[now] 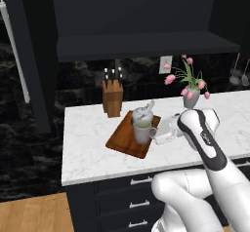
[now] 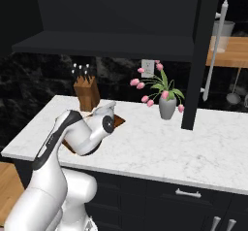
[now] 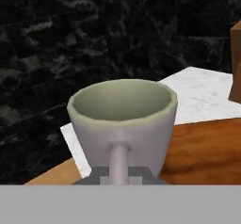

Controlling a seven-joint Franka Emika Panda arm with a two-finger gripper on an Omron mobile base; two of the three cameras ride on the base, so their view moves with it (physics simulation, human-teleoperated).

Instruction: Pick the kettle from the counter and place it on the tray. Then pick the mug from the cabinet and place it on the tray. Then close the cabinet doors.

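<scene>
left base view, centre: mug (image 1: 142,129) upright on the tray (image 1: 128,141), kettle (image 1: 143,112) just behind it, gripper (image 1: 158,134) at its handle. hand view: gripper (image 3: 119,175) pinching the mug's (image 3: 123,119) handle. right base view, right side: open cabinet door (image 2: 199,55), vase (image 2: 167,106) on the counter (image 2: 160,142). no writing is legible.

The arm (image 1: 205,143) comes up from the bottom at 5 o'clock in the left base view, bends at its elbow, and points toward 11 o'clock. In the right base view it rises from 7 o'clock and curls toward 1 o'clock. The gripper (image 3: 120,173) sits at 6 o'clock in the hand view. Its 2 fingers are pinched tight on the mug's (image 3: 123,119) handle.
</scene>
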